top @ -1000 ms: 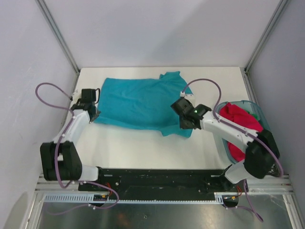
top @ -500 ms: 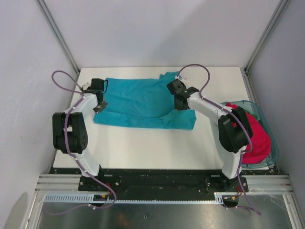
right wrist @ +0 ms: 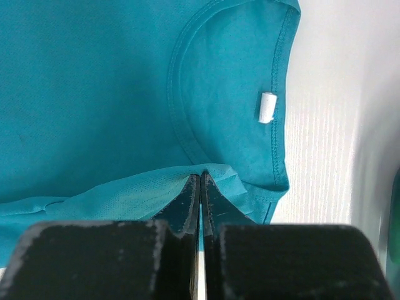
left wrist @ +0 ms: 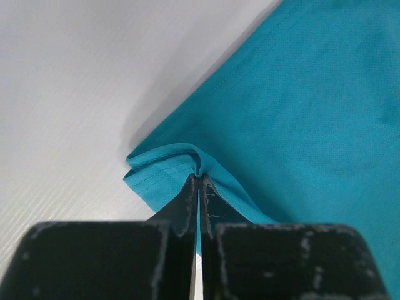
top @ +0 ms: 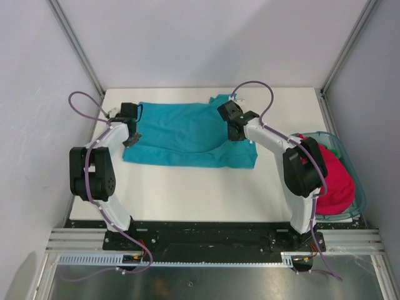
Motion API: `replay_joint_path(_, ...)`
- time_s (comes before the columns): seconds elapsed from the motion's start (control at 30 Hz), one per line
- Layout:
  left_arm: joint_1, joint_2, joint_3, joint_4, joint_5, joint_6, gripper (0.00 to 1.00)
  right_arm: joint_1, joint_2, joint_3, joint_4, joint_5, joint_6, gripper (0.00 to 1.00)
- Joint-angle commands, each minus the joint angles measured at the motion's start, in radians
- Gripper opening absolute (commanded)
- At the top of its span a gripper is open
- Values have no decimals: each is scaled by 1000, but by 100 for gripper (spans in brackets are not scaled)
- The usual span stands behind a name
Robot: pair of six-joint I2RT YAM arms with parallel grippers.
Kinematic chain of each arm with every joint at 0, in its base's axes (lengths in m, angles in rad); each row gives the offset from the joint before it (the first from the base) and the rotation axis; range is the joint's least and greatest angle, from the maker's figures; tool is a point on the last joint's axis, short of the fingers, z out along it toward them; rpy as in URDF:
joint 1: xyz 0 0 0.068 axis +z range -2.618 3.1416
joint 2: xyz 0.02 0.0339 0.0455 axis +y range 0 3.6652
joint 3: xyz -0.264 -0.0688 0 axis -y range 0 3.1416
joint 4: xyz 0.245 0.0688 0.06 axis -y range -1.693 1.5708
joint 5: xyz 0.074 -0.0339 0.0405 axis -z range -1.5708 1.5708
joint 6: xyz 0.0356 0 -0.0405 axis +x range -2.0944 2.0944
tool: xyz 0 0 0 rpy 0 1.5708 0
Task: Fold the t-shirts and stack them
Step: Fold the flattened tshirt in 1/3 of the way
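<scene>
A teal-blue t-shirt point(top: 181, 134) lies spread across the back middle of the white table, partly folded over itself. My left gripper point(top: 130, 127) is shut on its left hem, pinching a fold of cloth point(left wrist: 199, 167). My right gripper point(top: 234, 128) is shut on a fold of the same shirt beside the neck opening point(right wrist: 215, 170); the collar with a white tag point(right wrist: 267, 107) shows beyond it. A magenta-red t-shirt point(top: 331, 175) is bunched in the basket at the right.
A translucent teal plastic basket point(top: 351, 164) stands at the table's right edge beside the right arm. Grey walls with metal posts close in the left, back and right. The black arm rail runs along the near edge point(top: 206, 236).
Both grippers have carried the shirt's near edge toward the back, folding it over. The right arm moved back from the shirt's near edge to the collar. In the last half second little has moved.
</scene>
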Motion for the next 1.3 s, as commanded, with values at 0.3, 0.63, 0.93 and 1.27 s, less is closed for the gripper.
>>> replay_joint_path(0.3,14,-13,32,21,-49,-28,0,-41,-7,11,63,31,-7,0)
replay_joint_path(0.63,17,30,73,21,-37,-30,0,-50,23,23,81,16,-10,0)
replay_joint_path(0.93,51,58,82,21,-39,-33,0,-57,56,50,86,18,-14,0)
replay_joint_path(1.27,59,91,114,23,-14,-21,0,-69,78,61,100,10,-20,0)
